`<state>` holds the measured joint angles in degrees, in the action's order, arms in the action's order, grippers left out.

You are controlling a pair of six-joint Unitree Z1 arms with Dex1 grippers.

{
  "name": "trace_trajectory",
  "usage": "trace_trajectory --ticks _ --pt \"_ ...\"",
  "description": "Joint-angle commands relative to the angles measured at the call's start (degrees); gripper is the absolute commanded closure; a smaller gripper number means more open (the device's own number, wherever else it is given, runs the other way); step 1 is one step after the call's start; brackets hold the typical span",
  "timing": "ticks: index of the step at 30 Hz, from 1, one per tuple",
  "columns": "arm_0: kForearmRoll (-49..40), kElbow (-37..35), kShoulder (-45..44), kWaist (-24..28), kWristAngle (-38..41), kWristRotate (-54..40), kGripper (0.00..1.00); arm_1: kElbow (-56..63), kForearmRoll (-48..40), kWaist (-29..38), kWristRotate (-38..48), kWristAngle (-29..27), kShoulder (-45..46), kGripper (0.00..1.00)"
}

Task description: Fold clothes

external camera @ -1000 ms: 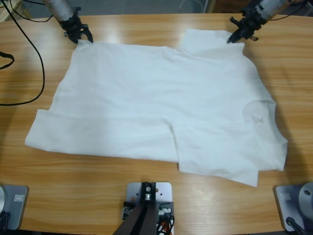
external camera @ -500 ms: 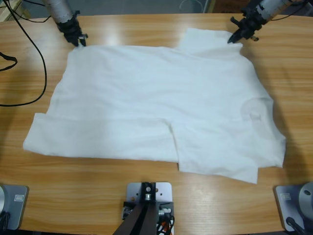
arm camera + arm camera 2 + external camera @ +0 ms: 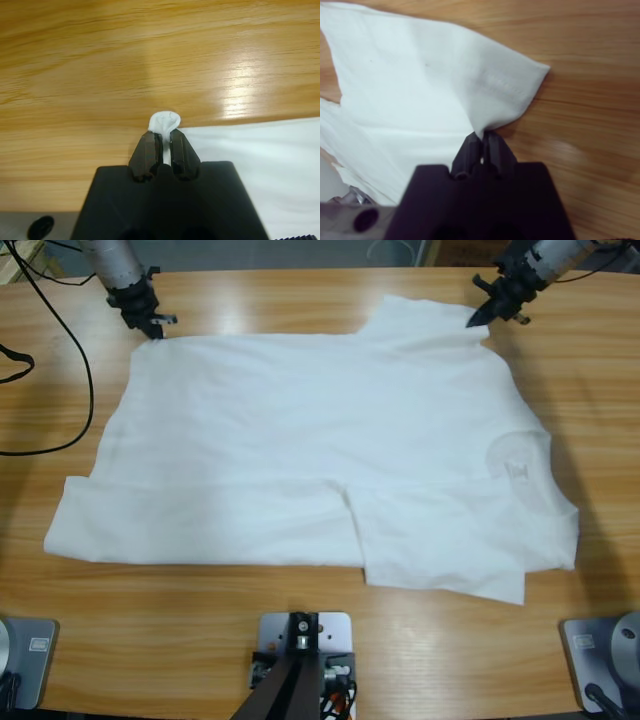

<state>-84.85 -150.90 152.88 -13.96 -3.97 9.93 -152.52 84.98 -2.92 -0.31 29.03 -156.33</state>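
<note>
The white T-shirt [image 3: 320, 460] lies on the wooden table [image 3: 300, 630] with its near side folded over, its hem at the left. At its far corners, the left gripper [image 3: 164, 137] pinches a small bunch of fabric between nearly closed jaws, and the right gripper [image 3: 481, 136] is clamped on a hemmed edge just ahead of it.

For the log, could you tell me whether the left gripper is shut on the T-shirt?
Yes: the left gripper pinches a T-shirt corner.

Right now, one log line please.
left end effector shut on T-shirt corner | right end effector shut on T-shirt edge | T-shirt on table, near side folded over
</note>
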Motion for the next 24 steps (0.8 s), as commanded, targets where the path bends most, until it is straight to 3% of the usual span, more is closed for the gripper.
trace_trajectory --ticks 1,5,16,19,24 --pt "-1.1 -14.0 4.8 1.8 11.5 0.4 1.0 -8.9 1.5 -1.5 -1.6 5.2 -1.2 1.0" --pt "-3.5 -13.9 3.4 2.1 15.0 0.2 1.0 -2.0 1.5 -0.3 -1.7 8.2 6.3 1.0" --pt "-8.0 -10.4 -6.1 1.8 14.2 -3.1 1.0 21.7 1.2 0.8 -3.1 11.3 22.0 1.0" --pt "-9.2 -6.2 -9.8 1.8 14.2 -4.7 1.0 32.4 -0.8 1.5 -3.3 11.2 26.8 1.0" --pt "-9.4 7.9 -17.0 1.9 14.7 -7.9 1.0 45.4 -3.6 3.1 -3.3 11.3 36.4 1.0"
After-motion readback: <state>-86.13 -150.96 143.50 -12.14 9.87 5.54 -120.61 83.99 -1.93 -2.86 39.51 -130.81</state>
